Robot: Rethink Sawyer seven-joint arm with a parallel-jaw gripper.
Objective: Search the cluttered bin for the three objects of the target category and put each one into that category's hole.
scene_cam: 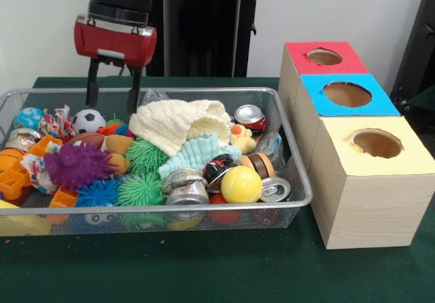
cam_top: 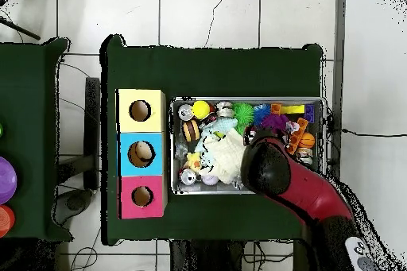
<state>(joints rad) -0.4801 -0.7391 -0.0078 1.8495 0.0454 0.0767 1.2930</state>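
Green cloth covers the table where the wire bin (scene_cam: 289,155) holds mixed clutter, cans (scene_cam: 187,193) near its front, and the gripper (scene_cam: 113,84) hangs empty above the back, left of the middle, fingers apart, so it should probably move right over the bin first

A: Red-topped box (scene_cam: 325,57), then blue (scene_cam: 348,94), then yellow (scene_cam: 376,145)!

B: In the silver wire bin (scene_cam: 289,155): purple spiky ball (scene_cam: 76,165), green ones (scene_cam: 141,189), a black-and-white soccer ball (scene_cam: 88,121), plain yellow ball (scene_cam: 240,184).

A: Cream cloth (scene_cam: 178,123) on pale turquoise (scene_cam: 194,153).
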